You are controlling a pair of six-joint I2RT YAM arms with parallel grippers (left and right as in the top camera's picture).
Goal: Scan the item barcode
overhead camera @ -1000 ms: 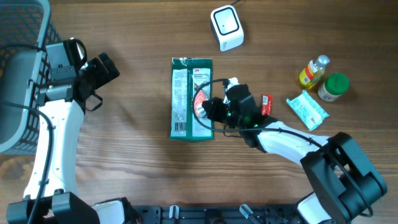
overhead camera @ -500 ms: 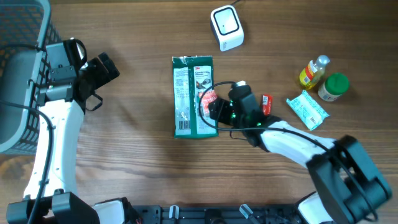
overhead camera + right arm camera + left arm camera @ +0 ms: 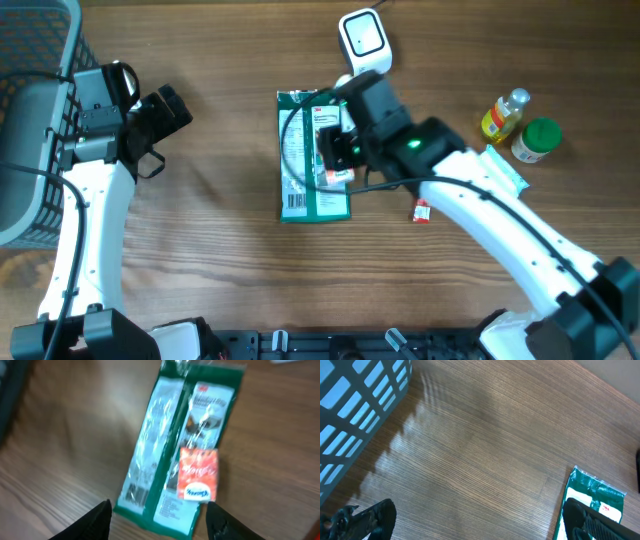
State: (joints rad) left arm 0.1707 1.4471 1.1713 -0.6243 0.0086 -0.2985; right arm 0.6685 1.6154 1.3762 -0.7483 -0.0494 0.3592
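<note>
Lying flat: one green packet (image 3: 298,185), one orange sachet (image 3: 198,476) atop it. Left hand (image 3: 475,520) and right hand (image 3: 159,512) gape wide and empty. The right gripped the sachet earlier.

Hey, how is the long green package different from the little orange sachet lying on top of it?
The green package is long and rectangular; the orange sachet is much smaller and nearly square. The green package rests directly on the table; the orange sachet lies on top of it, near its barcode end. The green package shows a barcode; none can be made out on the orange sachet. Both are flat packs.
</note>
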